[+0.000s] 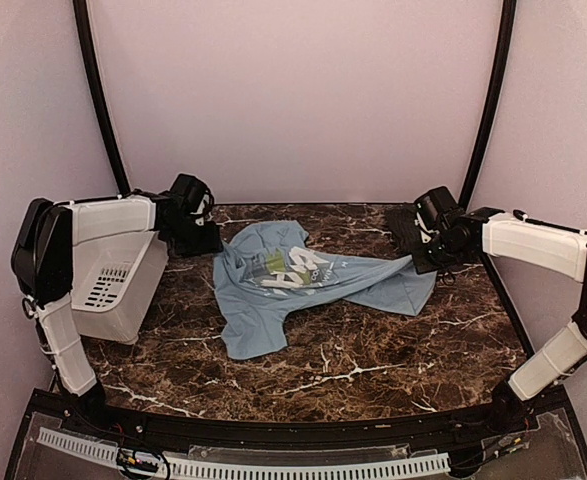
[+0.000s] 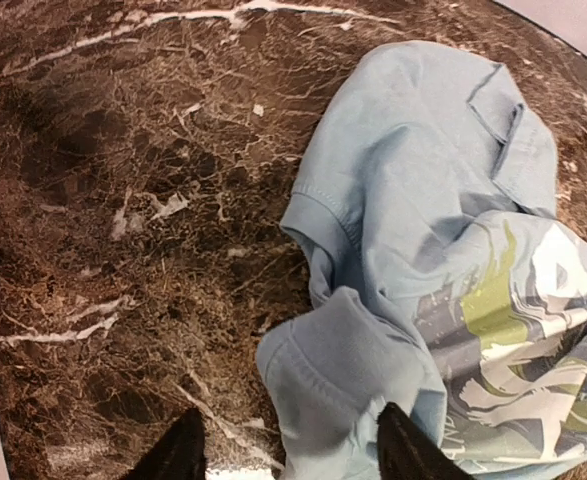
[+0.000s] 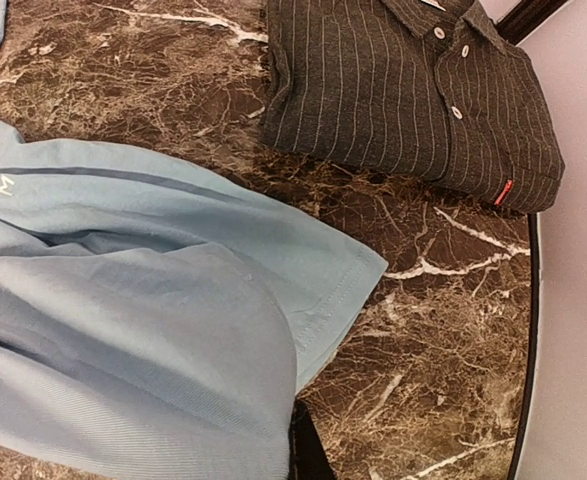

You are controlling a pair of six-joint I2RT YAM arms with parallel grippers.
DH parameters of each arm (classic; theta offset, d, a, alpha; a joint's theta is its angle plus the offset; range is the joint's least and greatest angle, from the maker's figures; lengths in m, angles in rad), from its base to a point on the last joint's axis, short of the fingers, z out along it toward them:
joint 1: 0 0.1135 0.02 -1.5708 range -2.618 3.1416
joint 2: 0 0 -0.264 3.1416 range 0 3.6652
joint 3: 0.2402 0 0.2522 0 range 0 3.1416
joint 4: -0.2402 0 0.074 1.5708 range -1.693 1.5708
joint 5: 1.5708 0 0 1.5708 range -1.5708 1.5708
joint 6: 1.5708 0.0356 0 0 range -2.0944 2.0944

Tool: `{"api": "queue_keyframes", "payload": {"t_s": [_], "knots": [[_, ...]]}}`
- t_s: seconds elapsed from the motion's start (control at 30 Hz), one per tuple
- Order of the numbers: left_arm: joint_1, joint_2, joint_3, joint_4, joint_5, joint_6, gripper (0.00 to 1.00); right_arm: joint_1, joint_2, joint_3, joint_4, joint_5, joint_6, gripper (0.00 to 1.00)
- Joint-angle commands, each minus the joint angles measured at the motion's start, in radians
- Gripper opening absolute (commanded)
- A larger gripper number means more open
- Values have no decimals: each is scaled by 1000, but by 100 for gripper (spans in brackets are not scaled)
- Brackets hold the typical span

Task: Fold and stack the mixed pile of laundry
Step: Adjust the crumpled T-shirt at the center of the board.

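While blue tee point(image 1: 273, 290) lies crumpled, L fingers point(image 2: 178, 455) spread over it, R fingers point(image 3: 308, 452) prob. pinching it.

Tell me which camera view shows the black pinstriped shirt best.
The right wrist view: the black pinstriped shirt lies folded, with stripes, collar and buttons clear. Top external shows only a small dark patch; left wrist shows none.

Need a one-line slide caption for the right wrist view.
Folded black pinstriped shirt lies apart from the crumpled light blue T-shirt on the marble table.
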Motion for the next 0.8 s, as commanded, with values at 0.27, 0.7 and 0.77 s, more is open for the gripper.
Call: {"api": "queue_keyframes", "payload": {"t_s": [0.27, 0.7, 0.77], "knots": [[-112, -438, -527, 59, 186, -152, 50, 5, -37, -15, 25, 18, 6, 0], [-273, -288, -537, 54, 198, -185, 22, 5, -30, -1, 13, 19, 3, 0], [-282, -262, -528, 51, 202, -182, 22, 5, -26, 1, 11, 19, 3, 0]]}}
